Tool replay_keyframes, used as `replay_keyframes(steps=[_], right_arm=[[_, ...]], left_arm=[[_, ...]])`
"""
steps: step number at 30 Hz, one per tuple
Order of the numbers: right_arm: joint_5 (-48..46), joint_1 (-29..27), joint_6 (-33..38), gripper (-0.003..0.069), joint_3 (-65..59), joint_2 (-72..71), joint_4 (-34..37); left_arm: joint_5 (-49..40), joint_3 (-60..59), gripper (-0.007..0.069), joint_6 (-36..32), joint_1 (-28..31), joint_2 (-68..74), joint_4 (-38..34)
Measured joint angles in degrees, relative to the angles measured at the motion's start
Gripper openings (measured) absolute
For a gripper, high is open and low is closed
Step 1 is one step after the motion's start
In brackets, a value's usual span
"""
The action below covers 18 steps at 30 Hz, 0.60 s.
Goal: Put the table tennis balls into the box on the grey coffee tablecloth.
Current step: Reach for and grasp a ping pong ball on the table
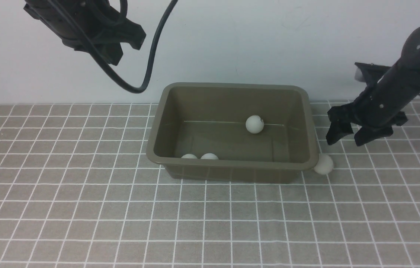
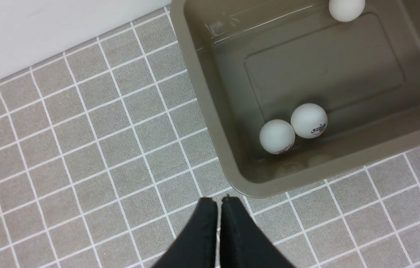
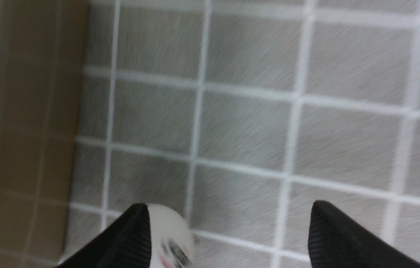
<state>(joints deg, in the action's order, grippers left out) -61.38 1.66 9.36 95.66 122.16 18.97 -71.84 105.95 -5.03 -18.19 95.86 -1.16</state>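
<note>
The olive-brown box stands on the grey coffee tablecloth. Three table tennis balls lie inside it: one near the back wall and two touching by the front wall. In the left wrist view these are the pair and the far one. Another ball rests on the cloth against the box's front right corner. My right gripper hangs open just above and behind it. The blurred right wrist view shows this ball beside one fingertip, not gripped. My left gripper is shut and empty, high at the back left.
A black cable loops down from the left arm towards the box's back left corner. The white wall rises right behind the box. In the right wrist view the box's outer wall runs close beside the gripper.
</note>
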Motion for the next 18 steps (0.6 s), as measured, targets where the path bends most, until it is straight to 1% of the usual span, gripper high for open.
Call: replay_keyframes(steps=[3, 7, 10, 13, 18], right_arm=[[-2.1, 1.1, 0.5, 0.0514, 0.0, 0.0, 0.8], [-7.6, 2.6, -0.5, 0.0514, 0.0, 0.0, -1.1], [-8.1, 3.0, -1.2, 0.0514, -0.1, -0.2, -2.0], [-8.2, 3.0, -2.4, 0.0514, -2.7, -2.4, -2.8], [-8.4, 3.2, -3.8, 0.0514, -11.2, -8.3, -3.0]], left_arm=[[0.0, 0.0, -0.0005, 0.0, 0.0, 0.0, 0.0], [0.0, 0.0, -0.0005, 0.0, 0.0, 0.0, 0.0], [0.0, 0.0, -0.0005, 0.0, 0.0, 0.0, 0.0], [0.0, 0.0, -0.0005, 0.0, 0.0, 0.0, 0.0], [0.0, 0.0, -0.0005, 0.0, 0.0, 0.0, 0.0]])
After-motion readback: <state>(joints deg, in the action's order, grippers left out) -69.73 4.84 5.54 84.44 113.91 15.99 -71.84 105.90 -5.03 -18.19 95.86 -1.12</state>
